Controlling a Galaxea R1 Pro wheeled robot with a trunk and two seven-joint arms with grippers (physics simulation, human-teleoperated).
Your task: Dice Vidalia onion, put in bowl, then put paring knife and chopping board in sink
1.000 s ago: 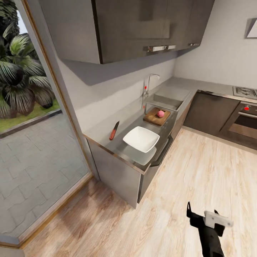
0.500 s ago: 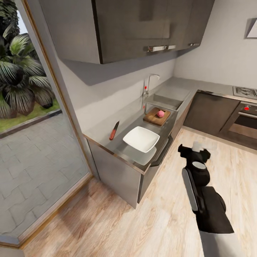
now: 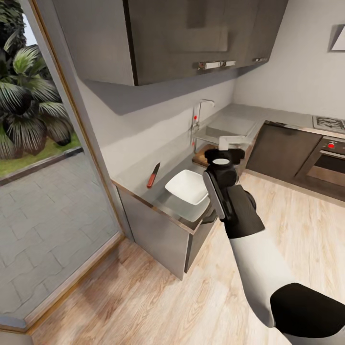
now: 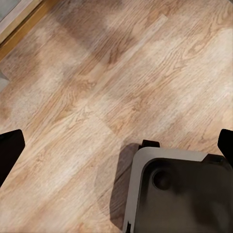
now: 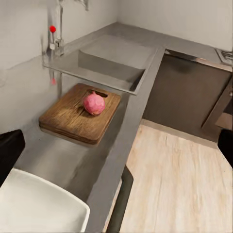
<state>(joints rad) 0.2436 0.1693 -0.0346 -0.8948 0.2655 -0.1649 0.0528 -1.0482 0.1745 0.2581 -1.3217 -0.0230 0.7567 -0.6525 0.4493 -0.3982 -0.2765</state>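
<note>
The pinkish-red Vidalia onion (image 5: pixel 94 103) sits on the brown chopping board (image 5: pixel 80 114), which lies on the grey countertop (image 3: pixel 143 167) beside the sink (image 5: pixel 116 60). My right gripper (image 3: pixel 231 143) is raised in front of the board, so in the head view a corner of the chopping board (image 3: pixel 198 157) shows past it. In the right wrist view its fingertips (image 5: pixel 9 151) stand wide apart, open and empty. The white square bowl (image 3: pixel 187 187) rests near the counter's end, and the paring knife (image 3: pixel 153 175) lies beyond it by the wall. My left gripper (image 4: pixel 118 145) hangs open over the floor.
A chrome tap (image 3: pixel 199 112) rises behind the sink. Dark upper cabinets (image 3: pixel 167 38) hang above the counter. An oven (image 3: pixel 330 163) and a hob (image 3: pixel 328 123) stand at the right. A glass wall (image 3: pixel 43 143) lies at the left. Wooden floor (image 3: pixel 143 287) spreads below, with my base (image 4: pixel 174 194) on it.
My right arm has swung up from low at the bottom right toward the counter, and now covers the onion and most of the board in the head view. Nothing on the counter has moved.
</note>
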